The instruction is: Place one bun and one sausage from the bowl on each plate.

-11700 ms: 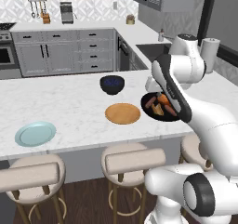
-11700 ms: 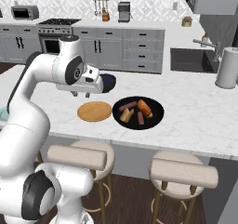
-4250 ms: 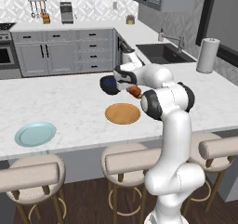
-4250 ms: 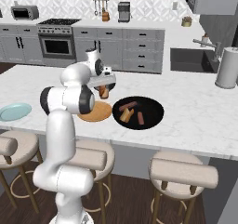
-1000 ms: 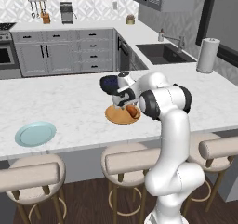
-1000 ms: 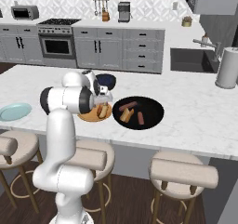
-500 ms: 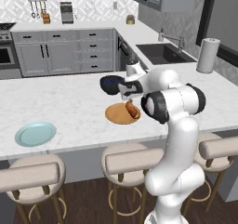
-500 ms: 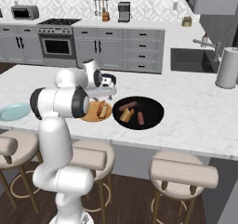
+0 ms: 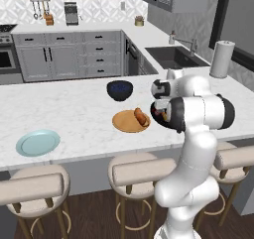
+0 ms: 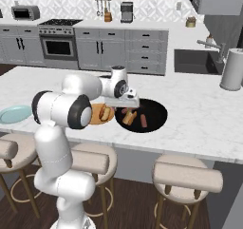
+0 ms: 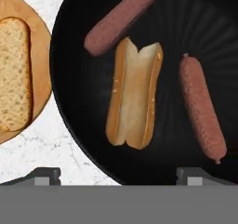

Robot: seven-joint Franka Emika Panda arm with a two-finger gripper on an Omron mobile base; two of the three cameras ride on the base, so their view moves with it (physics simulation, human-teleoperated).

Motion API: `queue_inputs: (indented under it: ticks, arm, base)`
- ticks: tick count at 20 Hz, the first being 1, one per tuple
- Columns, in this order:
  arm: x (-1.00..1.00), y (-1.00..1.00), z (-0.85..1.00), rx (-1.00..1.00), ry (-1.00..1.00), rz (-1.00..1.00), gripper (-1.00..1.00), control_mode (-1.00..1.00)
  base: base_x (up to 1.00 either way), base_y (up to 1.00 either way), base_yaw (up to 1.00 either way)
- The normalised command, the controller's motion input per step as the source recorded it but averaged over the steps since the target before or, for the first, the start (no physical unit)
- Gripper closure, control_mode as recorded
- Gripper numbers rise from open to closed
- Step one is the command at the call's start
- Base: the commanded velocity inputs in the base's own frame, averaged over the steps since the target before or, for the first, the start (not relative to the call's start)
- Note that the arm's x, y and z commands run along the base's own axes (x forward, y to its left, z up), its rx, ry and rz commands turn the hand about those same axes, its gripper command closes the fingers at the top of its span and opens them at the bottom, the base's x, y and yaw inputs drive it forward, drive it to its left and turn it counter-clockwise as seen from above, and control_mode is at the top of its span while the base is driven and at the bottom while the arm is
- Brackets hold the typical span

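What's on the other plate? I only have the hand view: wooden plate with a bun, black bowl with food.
Observer: Nothing. The blue-green plate is bare, far to the left of the wooden plate in the left base view.
Operator: Anything else near the wooden one?
Observer: A small dark blue bowl stands just behind it, apart from it.
Operator: How is the hand placed over the black bowl?
Observer: The hand hangs above the side of the black bowl nearest the wooden plate, clear of the food.
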Motion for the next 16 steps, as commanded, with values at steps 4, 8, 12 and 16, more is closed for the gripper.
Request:
queue_inputs:
  ticks: [4,8,12,16]
  arm:
    - [0.08,-0.88,-0.18,0.03,0.04,0.00,-1.00,-1.00]
    - [0.32,-0.50,-0.23,0.00,0.03,0.00,-1.00,-1.00]
    - [0.43,-0.27,-0.36,0.00,0.01,0.08,-1.00,-1.00]
    - [0.52,-0.29,-0.31,0.00,0.05,0.17,-1.00,-1.00]
  base:
    - [0.00,0.00,0.00]
    - [0.00,0.00,0.00]
    - [0.00,0.00,0.00]
    - [0.00,0.00,0.00]
